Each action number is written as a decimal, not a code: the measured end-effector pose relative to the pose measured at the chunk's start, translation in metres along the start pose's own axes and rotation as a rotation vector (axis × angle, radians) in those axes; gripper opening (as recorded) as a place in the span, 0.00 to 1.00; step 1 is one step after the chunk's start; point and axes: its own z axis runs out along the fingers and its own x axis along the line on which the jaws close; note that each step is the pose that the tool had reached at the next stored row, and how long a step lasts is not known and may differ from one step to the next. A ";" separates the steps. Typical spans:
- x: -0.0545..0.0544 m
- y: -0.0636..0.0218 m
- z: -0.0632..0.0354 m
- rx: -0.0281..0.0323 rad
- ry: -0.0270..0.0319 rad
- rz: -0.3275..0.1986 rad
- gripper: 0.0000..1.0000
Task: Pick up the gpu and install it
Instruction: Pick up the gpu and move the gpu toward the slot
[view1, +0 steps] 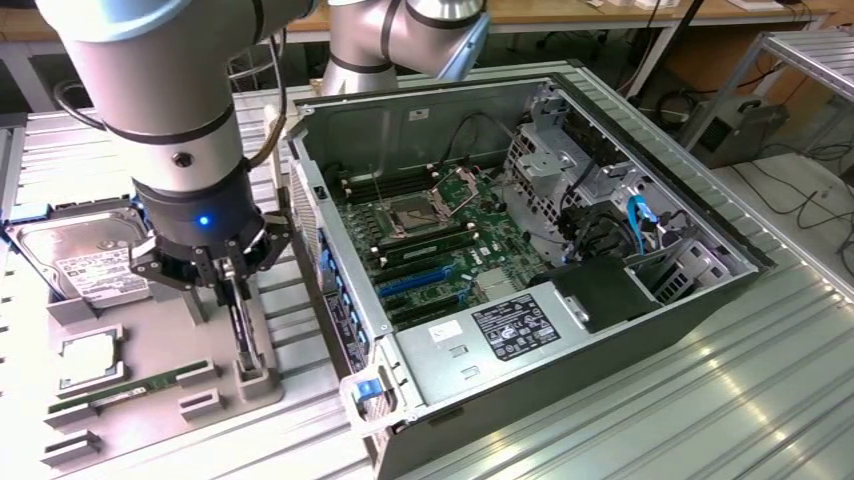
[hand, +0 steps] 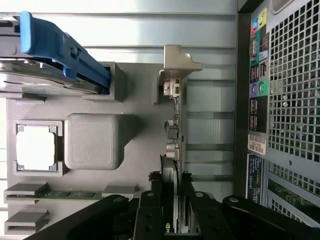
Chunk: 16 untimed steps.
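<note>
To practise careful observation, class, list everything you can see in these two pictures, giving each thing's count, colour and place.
gpu: one, black, on edge in a tray slot, between the hand's fingers
hard drive: one, silver with white label, on the tray, exterior view's left
processor: one, silver, in a square tray pocket
memory stick: one, green, lying in the tray near the processor
tray: one, grey, on the table beside the case
case: one, dark grey, open, on its side, exterior view's right
table: one, ribbed metal, under everything
arm: one, silver-grey, above the tray
hand: one, black, shut on the gpu
</note>
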 end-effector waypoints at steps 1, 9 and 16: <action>0.000 0.0001 -0.0042 -0.0001 -0.0001 0.000 0.26; -0.001 0.0011 -0.0561 -0.0001 -0.0002 -0.004 0.26; -0.006 0.0018 -0.0939 -0.0002 -0.0002 -0.004 0.26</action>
